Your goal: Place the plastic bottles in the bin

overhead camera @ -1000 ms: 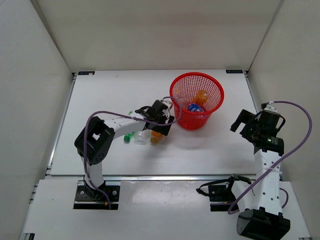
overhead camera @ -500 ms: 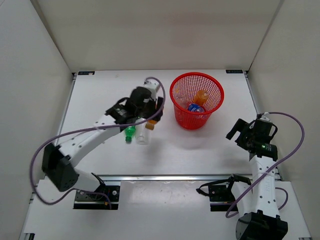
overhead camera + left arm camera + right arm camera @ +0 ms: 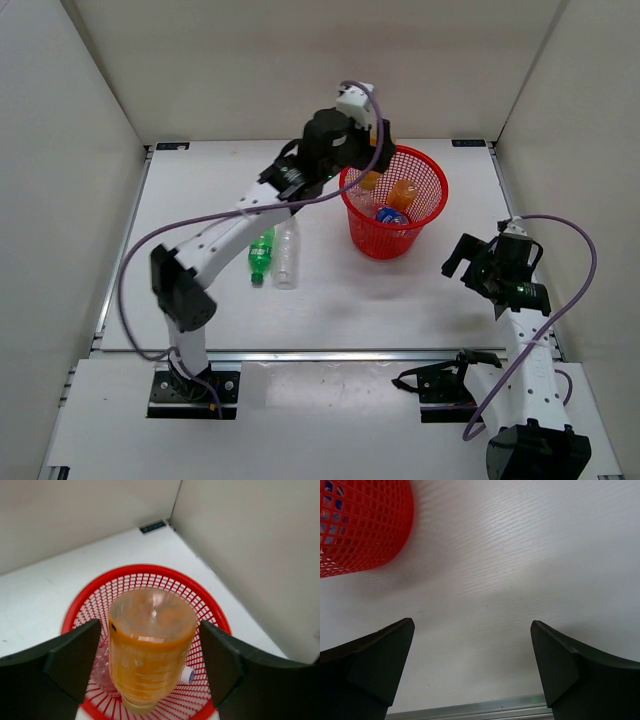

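Left gripper [image 3: 150, 625] letting go of orange bottle [image 3: 150, 650] above bin [image 3: 80, 605], over its left side. Second orange bottle [image 3: 403, 192] and blue-capped bottle [image 3: 390, 216] lie inside bin. Green bottle [image 3: 261, 252] and clear bottle [image 3: 287, 258] lie side by side on table [image 3: 200, 200], left of bin. Right gripper [image 3: 472, 625] spread wide, holding nothing, over table right of bin.
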